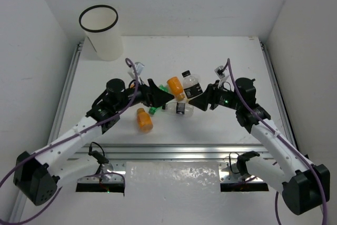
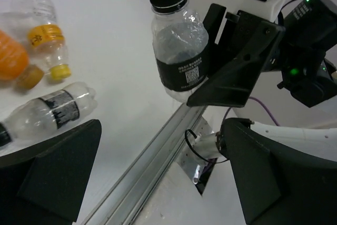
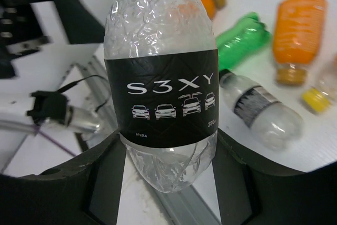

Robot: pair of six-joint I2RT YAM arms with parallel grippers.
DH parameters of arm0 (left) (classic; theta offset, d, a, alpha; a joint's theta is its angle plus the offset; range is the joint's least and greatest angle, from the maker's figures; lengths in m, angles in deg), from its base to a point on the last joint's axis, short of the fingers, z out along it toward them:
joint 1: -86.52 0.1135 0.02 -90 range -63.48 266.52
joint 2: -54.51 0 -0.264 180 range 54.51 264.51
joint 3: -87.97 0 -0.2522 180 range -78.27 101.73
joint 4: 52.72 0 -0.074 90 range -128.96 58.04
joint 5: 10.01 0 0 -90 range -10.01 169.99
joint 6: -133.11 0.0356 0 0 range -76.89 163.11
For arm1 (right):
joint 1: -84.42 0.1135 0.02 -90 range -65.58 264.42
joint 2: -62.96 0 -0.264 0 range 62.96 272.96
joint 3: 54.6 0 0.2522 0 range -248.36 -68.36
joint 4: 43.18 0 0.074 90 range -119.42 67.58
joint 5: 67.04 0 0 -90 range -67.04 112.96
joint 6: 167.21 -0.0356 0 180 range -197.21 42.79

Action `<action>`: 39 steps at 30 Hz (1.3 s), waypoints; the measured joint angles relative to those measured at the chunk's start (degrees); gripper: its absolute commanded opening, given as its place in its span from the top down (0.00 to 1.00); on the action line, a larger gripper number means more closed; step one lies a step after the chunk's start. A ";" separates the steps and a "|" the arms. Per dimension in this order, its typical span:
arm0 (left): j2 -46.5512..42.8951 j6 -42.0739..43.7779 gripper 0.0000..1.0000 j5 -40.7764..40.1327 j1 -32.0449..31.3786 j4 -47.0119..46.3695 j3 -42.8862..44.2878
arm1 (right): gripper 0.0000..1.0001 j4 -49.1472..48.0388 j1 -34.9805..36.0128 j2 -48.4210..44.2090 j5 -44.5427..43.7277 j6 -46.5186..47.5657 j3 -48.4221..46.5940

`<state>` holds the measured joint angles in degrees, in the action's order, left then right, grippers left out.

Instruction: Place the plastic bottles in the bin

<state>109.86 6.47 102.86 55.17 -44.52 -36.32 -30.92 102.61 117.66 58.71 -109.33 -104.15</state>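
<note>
My right gripper (image 3: 166, 172) is shut on the lower body of a clear plastic bottle (image 3: 163, 93) with a black label and black cap; in the top view the right gripper (image 1: 197, 98) holds this bottle (image 1: 191, 84) near the table's middle. Beside it lie an orange bottle (image 1: 175, 87), a clear bottle (image 1: 179, 109), a green one (image 1: 154, 110) and another orange one (image 1: 143, 120). My left gripper (image 1: 160, 97) stands open and empty just left of the pile, and the left wrist view shows the left gripper (image 2: 163, 183) facing the held bottle (image 2: 179, 51). The white bin (image 1: 100, 34) stands at the back left.
Aluminium rails (image 1: 174, 151) frame the table's near edge and sides. White walls close in the back and both sides. In the right wrist view a green bottle (image 3: 242, 38), an orange bottle (image 3: 297, 30) and a clear labelled bottle (image 3: 260, 111) lie behind the held one.
</note>
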 measured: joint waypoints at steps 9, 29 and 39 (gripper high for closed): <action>10.14 0.31 0.00 -0.13 -6.82 -6.56 6.40 | 0.75 -2.03 5.22 0.63 7.45 -1.20 -6.23; 20.06 1.68 1.00 -30.42 4.07 16.31 35.21 | 0.01 10.99 8.24 -1.20 -23.58 0.17 -8.26; 50.64 8.04 0.99 -43.10 32.81 22.23 75.45 | 0.01 17.29 -0.87 7.04 -36.98 1.05 -5.99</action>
<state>160.51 14.51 59.76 87.98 -22.29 39.14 -13.63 101.74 124.70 21.72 -108.28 -110.14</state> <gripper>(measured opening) 0.432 0.986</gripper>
